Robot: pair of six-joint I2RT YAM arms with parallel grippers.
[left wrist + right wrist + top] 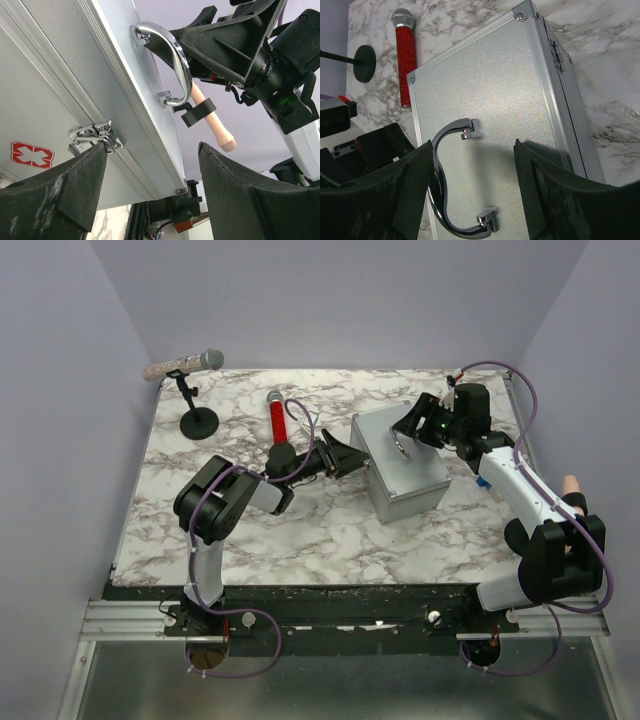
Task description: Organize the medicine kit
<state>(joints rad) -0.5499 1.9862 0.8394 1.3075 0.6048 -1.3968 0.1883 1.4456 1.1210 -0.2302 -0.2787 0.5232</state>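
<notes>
The medicine kit (400, 462) is a grey metal box, shut, standing right of centre on the marble table. Its curved silver handle (439, 186) is on the lid. My right gripper (472, 145) hovers open over the lid, its left finger beside the handle; it also shows in the top view (412, 425). My left gripper (152, 155) is open at the box's left side (350, 455), its jaws straddling the near edge, close to a silver latch (95, 134) and a red cross mark (31, 154). Both grippers hold nothing.
A red glitter microphone (277, 418) lies behind the left gripper and also shows in the right wrist view (402, 60). A black stand (198, 422) at the back left carries another microphone (185, 364). Purple walls enclose the table.
</notes>
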